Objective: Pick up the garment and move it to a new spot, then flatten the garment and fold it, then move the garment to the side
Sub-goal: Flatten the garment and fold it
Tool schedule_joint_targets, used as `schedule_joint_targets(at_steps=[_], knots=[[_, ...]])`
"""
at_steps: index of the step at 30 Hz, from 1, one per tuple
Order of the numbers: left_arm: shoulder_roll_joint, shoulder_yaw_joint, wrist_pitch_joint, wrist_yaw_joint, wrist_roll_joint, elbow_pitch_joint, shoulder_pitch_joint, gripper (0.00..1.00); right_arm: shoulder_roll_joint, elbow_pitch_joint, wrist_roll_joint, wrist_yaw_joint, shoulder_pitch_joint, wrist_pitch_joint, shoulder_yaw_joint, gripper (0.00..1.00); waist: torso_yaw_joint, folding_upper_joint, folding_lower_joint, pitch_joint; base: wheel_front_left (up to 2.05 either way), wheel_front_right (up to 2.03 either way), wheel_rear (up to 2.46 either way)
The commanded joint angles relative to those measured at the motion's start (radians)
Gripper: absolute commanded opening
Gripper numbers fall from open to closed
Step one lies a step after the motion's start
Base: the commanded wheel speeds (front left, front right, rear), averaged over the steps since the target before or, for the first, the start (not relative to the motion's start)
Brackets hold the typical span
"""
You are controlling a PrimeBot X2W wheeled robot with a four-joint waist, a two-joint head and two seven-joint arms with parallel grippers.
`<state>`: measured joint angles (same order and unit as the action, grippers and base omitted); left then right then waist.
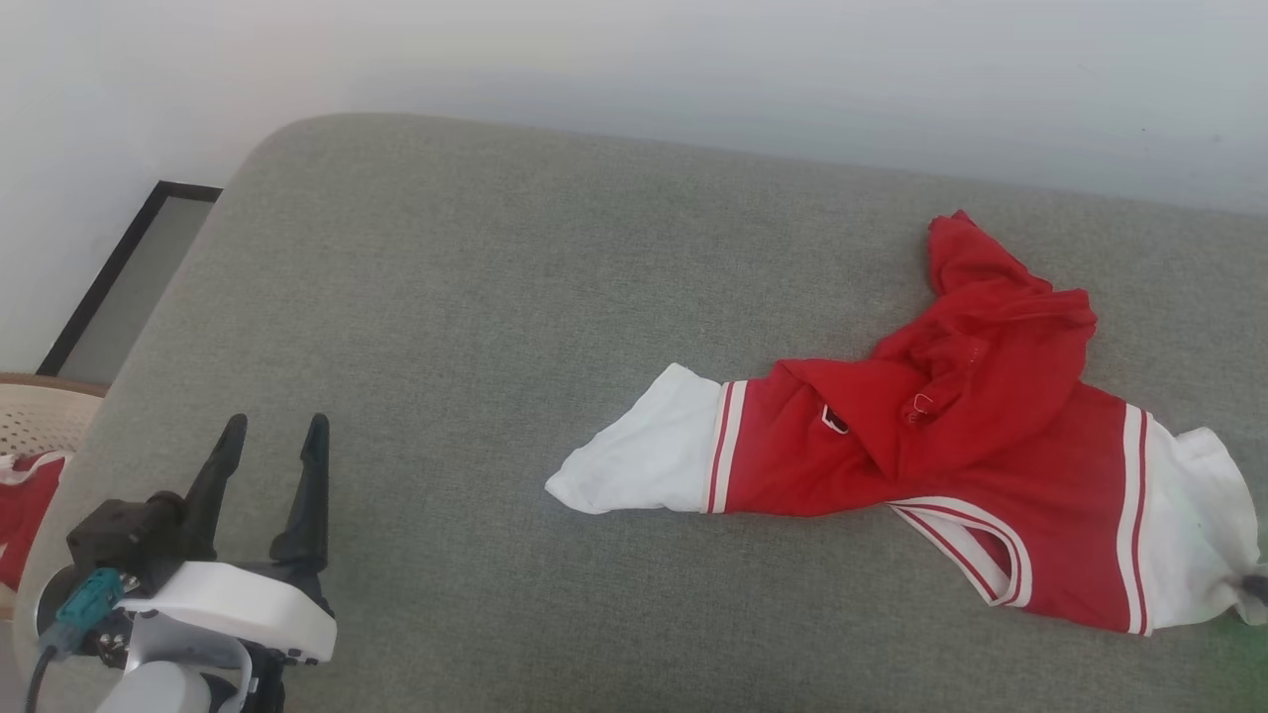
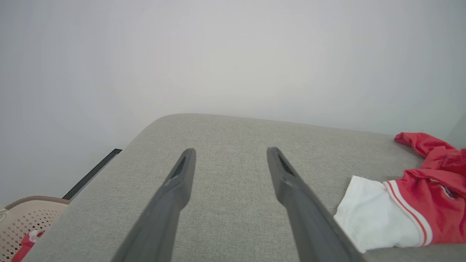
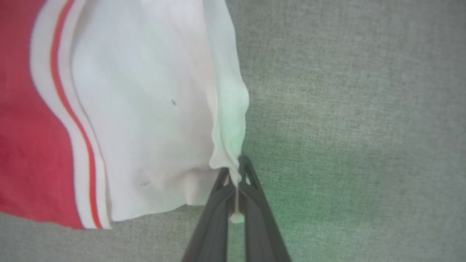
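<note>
Garment [image 1: 951, 436] lies crumpled on the right half of a grey cushion [image 1: 475, 327], not flat. The red body is bunched and folded over itself in the middle, with one red part trailing toward the far edge. One white sleeve with red-white striped trim points to the robot's left and rests flat on the fabric. The striped neckline sits on the near side. The other white sleeve lies at the far right of the head view.

Right gripper [image 3: 236, 171] is clamped on the hem of that right sleeve. Its fingers [image 3: 255, 203] are pressed together with a thin pinch of white cloth between them, low to the cushion. In the head view its dark tip [image 1: 1256, 586] peeks in at the right edge, touching the sleeve.

Left gripper [image 1: 275, 428] is at lower left over bare cushion, well apart from the garment, with its fingers spread wide and nothing between them. The left wrist view [image 2: 231, 153] confirms this, with the garment [image 2: 429, 214] off to the right.

Beige perforated basket [image 1: 35, 416] sits beside the cushion's left edge, with red cloth [image 1: 25, 505] in it. A pale wall [image 1: 693, 69] is behind, with a dark-framed panel [image 1: 129, 267] low on the left.
</note>
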<state>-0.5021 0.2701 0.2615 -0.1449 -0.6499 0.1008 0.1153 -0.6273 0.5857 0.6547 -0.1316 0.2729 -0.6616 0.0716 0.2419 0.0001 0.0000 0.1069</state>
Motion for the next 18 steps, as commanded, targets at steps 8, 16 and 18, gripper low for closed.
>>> schedule_joint_targets(at_steps=[8,16,18], knots=[[-0.021,0.01,-0.032,0.011,0.009,-0.005,0.014,1.0,0.029,0.045,-0.017,0.001,0.046,0.041,0.045,1.0,-0.028,-0.0001,0.0,-0.017,0.0,0.0,0.0],[-0.06,0.022,-0.116,0.032,-0.015,-0.028,0.048,1.0,0.033,-0.019,-0.005,0.002,0.078,0.118,0.05,1.0,-0.094,-0.0001,0.0,-0.033,0.0,0.0,0.0],[-0.073,0.022,-0.14,0.037,-0.022,-0.03,0.059,1.0,0.04,-0.047,-0.005,0.002,0.081,0.143,0.051,1.0,-0.117,-0.0001,0.0,-0.037,0.0,0.0,0.0]])
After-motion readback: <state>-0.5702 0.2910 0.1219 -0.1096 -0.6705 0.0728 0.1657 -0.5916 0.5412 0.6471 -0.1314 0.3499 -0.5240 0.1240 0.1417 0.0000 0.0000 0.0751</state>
